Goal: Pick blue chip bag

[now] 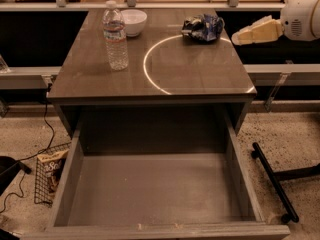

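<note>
Blue chip bag (202, 27): a small crumpled shiny foil bag, dark blue with black and whitish patches. It lies at the far right of the grey-brown table top (90, 79), on the far rim of a bright ring of reflected light (148, 70).

Left to right:
- Floor, near left: a black wire basket (41, 193) holds a tan and brown snack bag with white lettering (50, 168). This is not the target.
- Table, far left: a clear plastic water bottle (115, 36) stands upright, with a white round bowl (133, 21) just beside it on the far side. Both are well apart from the bag.
- Near centre: a deep grey drawer (150, 184) is pulled open under the table.
- Far right: a cream-coloured gripper (236, 37) on a white arm hangs beyond the table's right edge. It points left at the bag, near it but apart. Whether it is released or clenched cannot be told.

Step judged to be the approach, with the grasp not yet made. To do it well, the gripper should go in spread wide from the right, low over the table top, centred on the bag's bulkiest fold. It should close only once the foil sits between the pads, then lift straight up.

The foil looks slick, puffy and light. It would likely crush and slide under a sideways push, so a nudge could send it off the far edge.
</note>
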Controlling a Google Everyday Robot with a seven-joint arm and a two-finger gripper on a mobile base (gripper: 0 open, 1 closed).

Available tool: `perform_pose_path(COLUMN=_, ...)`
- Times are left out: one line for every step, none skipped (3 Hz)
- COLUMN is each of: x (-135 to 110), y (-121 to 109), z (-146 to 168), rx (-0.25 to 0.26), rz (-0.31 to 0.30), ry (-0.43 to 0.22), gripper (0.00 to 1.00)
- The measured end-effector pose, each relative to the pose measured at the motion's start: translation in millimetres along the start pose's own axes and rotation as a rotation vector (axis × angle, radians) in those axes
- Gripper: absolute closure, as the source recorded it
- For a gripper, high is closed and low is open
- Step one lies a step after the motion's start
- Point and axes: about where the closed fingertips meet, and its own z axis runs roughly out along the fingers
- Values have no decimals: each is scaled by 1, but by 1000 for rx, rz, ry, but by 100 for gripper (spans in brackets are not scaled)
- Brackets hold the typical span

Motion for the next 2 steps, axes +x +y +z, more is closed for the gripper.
perform_pose_path(x=0, y=0, z=2, rx=0, rz=2, ry=-4, gripper=0)
perform_pose_path(x=2, y=-6, z=31, rx=3, rz=47, ry=-77, gripper=0)
